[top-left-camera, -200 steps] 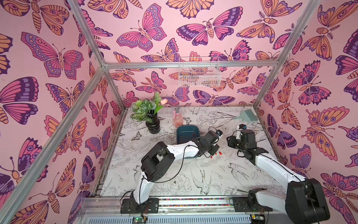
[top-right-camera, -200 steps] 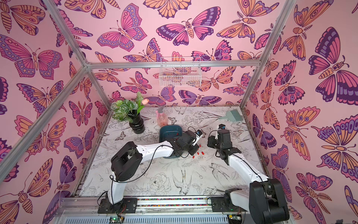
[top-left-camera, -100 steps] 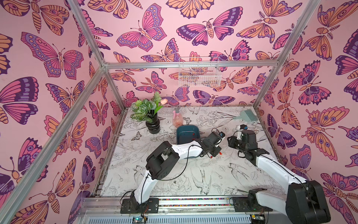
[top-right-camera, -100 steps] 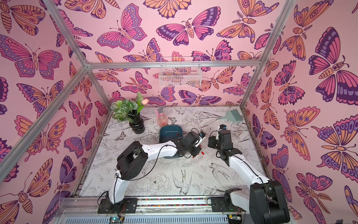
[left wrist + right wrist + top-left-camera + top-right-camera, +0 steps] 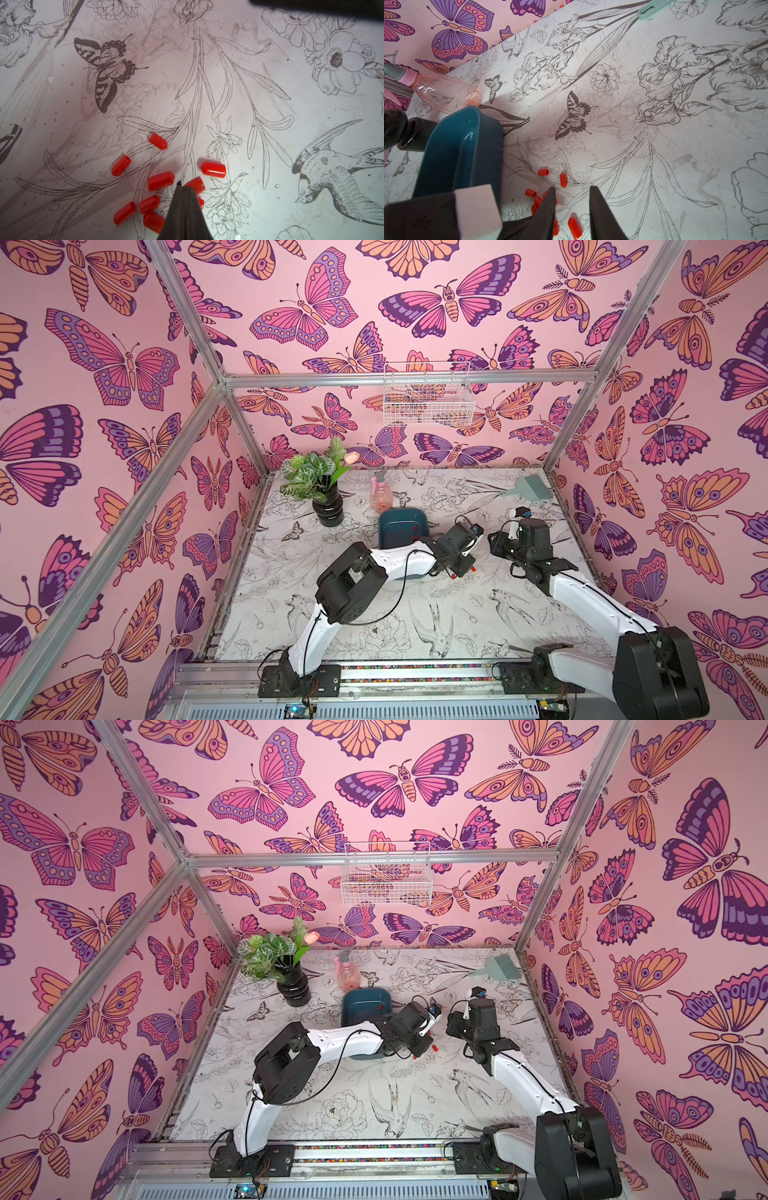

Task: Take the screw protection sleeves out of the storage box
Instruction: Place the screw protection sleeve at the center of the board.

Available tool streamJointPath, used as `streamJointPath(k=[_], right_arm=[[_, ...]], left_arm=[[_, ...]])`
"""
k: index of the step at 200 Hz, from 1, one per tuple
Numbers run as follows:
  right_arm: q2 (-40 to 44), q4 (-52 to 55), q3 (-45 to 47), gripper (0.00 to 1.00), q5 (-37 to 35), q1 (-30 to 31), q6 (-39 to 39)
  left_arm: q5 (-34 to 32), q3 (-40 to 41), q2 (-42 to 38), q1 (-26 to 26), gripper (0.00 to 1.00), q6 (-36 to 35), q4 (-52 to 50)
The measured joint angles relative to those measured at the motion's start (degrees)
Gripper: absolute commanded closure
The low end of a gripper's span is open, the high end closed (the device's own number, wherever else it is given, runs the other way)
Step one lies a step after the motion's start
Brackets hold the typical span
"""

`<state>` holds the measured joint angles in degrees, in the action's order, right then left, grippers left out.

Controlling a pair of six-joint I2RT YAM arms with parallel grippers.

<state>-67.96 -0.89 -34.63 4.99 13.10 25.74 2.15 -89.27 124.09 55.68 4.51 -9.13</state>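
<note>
Several red screw protection sleeves [image 5: 161, 180] lie loose on the patterned table, also seen in the right wrist view [image 5: 574, 227] and as red specks in both top views [image 5: 472, 569] [image 5: 436, 1048]. My left gripper [image 5: 184, 185] hangs just over this pile with its jaws shut on a red sleeve. It is right of the storage box in a top view [image 5: 462, 567]. The teal storage box [image 5: 401, 526] [image 5: 365, 1004] [image 5: 452, 145] sits left of the pile, with a red speck inside it [image 5: 414, 527]. My right gripper [image 5: 572, 189] is open above the pile's edge, holding nothing.
A black vase with a leafy plant [image 5: 328, 510] and a pink spray bottle [image 5: 381, 495] stand behind the box. A pale green brush [image 5: 530, 487] lies at the back right. A white wire basket [image 5: 428, 400] hangs on the back wall.
The left arm's elbow has shifted a little to the right, and its gripper stays over the sleeves. The right arm has barely moved.
</note>
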Motion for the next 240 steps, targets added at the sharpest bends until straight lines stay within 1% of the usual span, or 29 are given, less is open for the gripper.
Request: streamJointPath(k=[50,78,115,145,195,226,240], right_arm=[[0.0,0.0,0.0,0.68,0.0,0.0,0.0],[0.0,0.0,0.0,0.68,0.0,0.0,0.0],[0.0,0.0,0.0,0.68,0.0,0.0,0.0],[0.0,0.0,0.0,0.68,0.0,-0.1,0.0],[0.0,0.0,0.0,0.68,0.2,-0.2,0.0],[0.0,0.0,0.0,0.68,0.2,-0.2,0.0],[0.0,0.0,0.0,0.68,0.3,-0.3,0.0]], left_arm=[[0.0,-0.9,0.7,0.0,0.97,0.0,-1.1],[0.0,-1.0,0.8,0.0,0.94,0.0,-1.9],[-0.1,-1.9,1.5,0.0,0.83,0.0,-2.7],[-0.3,-1.9,1.6,0.0,0.71,0.0,-3.0],[-1.2,-2.0,1.6,0.0,0.69,0.0,-3.0],[-3.9,-1.8,1.4,0.0,0.70,0.0,-3.0],[-5.8,-0.4,0.4,0.0,0.71,0.0,-2.6]])
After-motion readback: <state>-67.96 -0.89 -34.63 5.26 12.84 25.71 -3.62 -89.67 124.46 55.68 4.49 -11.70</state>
